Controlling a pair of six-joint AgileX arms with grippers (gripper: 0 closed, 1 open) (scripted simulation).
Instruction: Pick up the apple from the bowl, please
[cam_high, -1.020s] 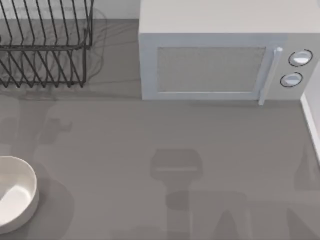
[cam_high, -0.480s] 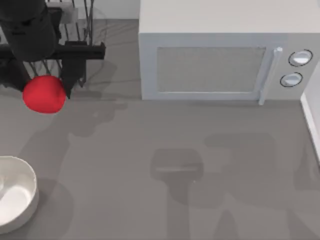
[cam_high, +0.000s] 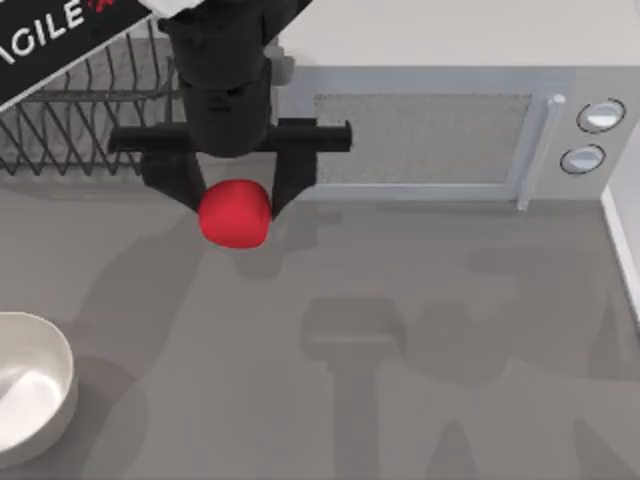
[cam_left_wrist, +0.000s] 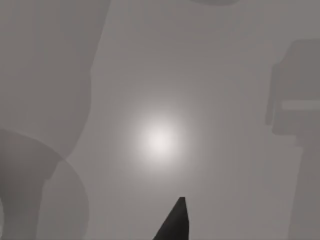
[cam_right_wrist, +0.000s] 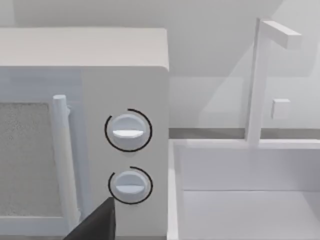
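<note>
The bright-red apple (cam_high: 235, 214) hangs above the grey table in front of the microwave's left end, well away from the bowl. My left gripper (cam_high: 235, 200) is shut on it, one black finger on either side. The white bowl (cam_high: 45, 345) sits at the table's front left edge with nothing in it. A dark fingertip (cam_left_wrist: 175, 225) of the left gripper shows in the left wrist view over bare table. Another dark fingertip (cam_right_wrist: 97, 225) of the right gripper shows in the right wrist view, facing the microwave's knobs.
A white microwave (cam_high: 420, 130) stands at the back centre and right, with two knobs (cam_right_wrist: 128, 131) beside its handle. A black wire dish rack (cam_high: 90, 110) is at the back left. A white sink (cam_right_wrist: 240, 200) with a faucet (cam_right_wrist: 260, 75) lies to the microwave's right.
My left arm came into view holding the apple, then carried it rightward from in front of the dish rack to in front of the microwave. The bowl has not moved.
</note>
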